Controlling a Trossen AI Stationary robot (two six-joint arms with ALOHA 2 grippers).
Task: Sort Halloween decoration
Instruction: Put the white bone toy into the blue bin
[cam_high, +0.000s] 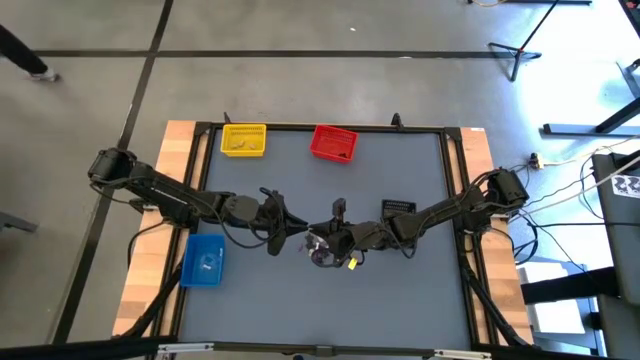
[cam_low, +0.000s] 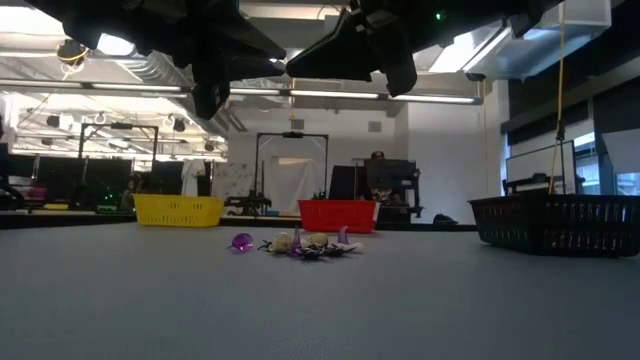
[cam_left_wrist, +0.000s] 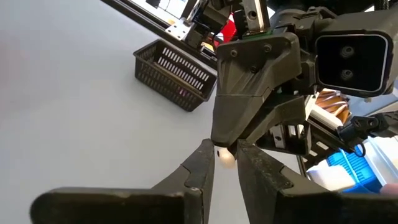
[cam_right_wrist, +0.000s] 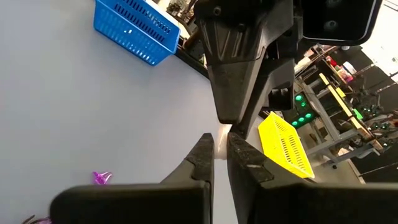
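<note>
Grips a white trinket (cam_left_wrist: 225, 157) in the clenched right gripper (cam_right_wrist: 219, 140), raised off the table and meeting the left gripper (cam_left_wrist: 222, 148) tip to tip. Looks like a hand-over toward the left side's bins. Cannot tell whether the left gripper has hold of it. Leaves the rest of the Halloween decoration (cam_low: 303, 245) heaped on the table beneath both grippers. Shows a blue bin (cam_right_wrist: 130, 46) behind the left gripper with a white speck inside, a black bin (cam_left_wrist: 177, 74) beside the right gripper, and a yellow bin (cam_high: 244, 139) and red bin (cam_high: 333, 143) farther off, contents too small to name.

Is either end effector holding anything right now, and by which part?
A small white trinket sits between both end effectors' fingertips, left and right, above the table. The part gripped cannot be told.
</note>
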